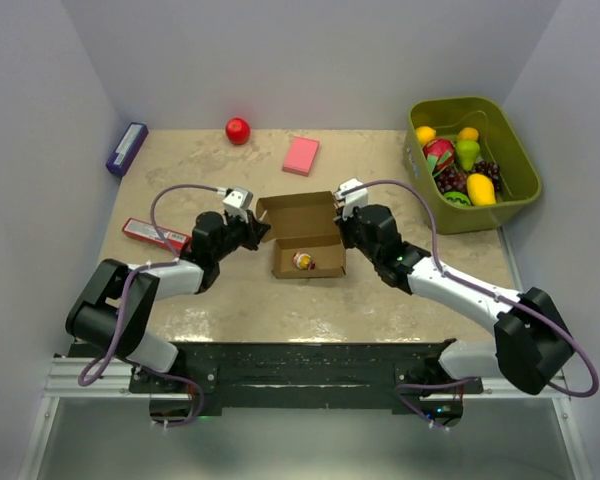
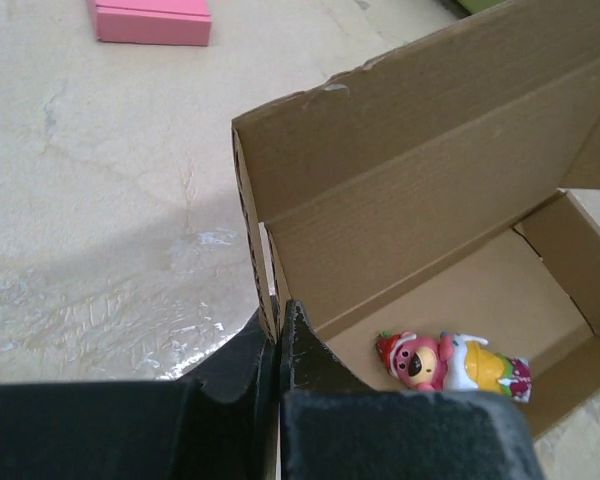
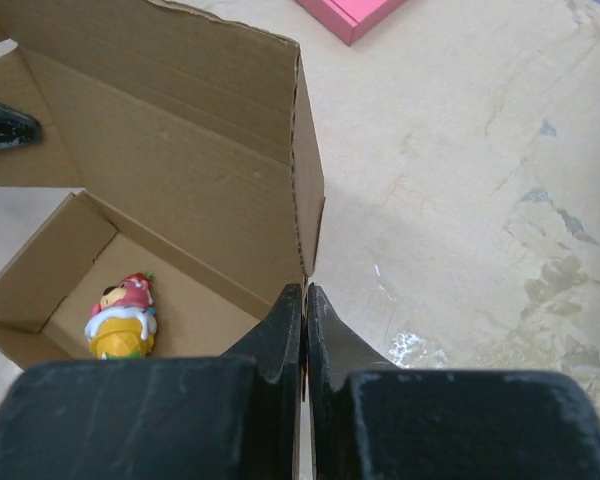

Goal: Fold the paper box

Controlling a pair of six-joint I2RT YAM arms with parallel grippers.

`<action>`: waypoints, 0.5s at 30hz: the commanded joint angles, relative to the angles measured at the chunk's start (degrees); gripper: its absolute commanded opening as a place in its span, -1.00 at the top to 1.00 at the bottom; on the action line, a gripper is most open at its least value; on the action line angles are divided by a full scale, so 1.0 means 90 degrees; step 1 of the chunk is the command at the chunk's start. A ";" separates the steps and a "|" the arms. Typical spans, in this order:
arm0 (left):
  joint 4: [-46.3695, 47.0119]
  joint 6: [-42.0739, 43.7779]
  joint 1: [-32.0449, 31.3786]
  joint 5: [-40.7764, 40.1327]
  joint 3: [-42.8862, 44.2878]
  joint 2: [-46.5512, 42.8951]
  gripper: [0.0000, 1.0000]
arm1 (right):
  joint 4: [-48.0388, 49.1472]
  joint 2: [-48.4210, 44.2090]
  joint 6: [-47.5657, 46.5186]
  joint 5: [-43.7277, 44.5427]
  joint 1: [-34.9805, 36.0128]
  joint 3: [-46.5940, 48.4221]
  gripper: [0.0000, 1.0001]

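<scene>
The paper box (image 1: 302,214) is plain brown cardboard and stands open at the table's middle, with its lid raised at the far side. A small pink and yellow toy (image 1: 303,261) lies inside it. My left gripper (image 1: 261,232) is shut on the lid's left side flap. In the left wrist view my gripper (image 2: 278,315) pinches the flap's edge, with the box (image 2: 410,180) and the toy (image 2: 450,362) to its right. My right gripper (image 1: 340,228) is shut on the lid's right side flap. In the right wrist view my gripper (image 3: 304,295) pinches that flap, with the box (image 3: 180,150) and the toy (image 3: 123,318) to its left.
A green bin (image 1: 516,152) of toy fruit stands at the far right. A pink flat block (image 1: 301,155) and a red ball (image 1: 238,130) lie behind the box. A purple box (image 1: 126,148) is at the far left, and a red packet (image 1: 155,233) lies left of my left arm.
</scene>
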 commanded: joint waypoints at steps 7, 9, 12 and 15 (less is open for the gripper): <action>-0.0220 -0.0071 -0.0843 -0.1922 0.0387 -0.0204 1.00 | 0.0303 0.0674 0.1967 0.2339 0.0687 0.0530 1.00; -0.0152 -0.0062 -0.0941 -0.2185 0.0465 -0.0165 1.00 | 0.0351 0.0840 0.2085 0.2630 0.0805 0.0666 1.00; -0.0093 0.0036 -0.1126 -0.2459 0.0631 -0.0116 1.00 | 0.0478 0.1143 0.2164 0.2953 0.0873 0.0929 1.00; 0.0043 0.0133 -0.1176 -0.2674 0.0739 -0.0038 1.00 | 0.0683 0.1378 0.2232 0.3198 0.0883 0.1067 1.00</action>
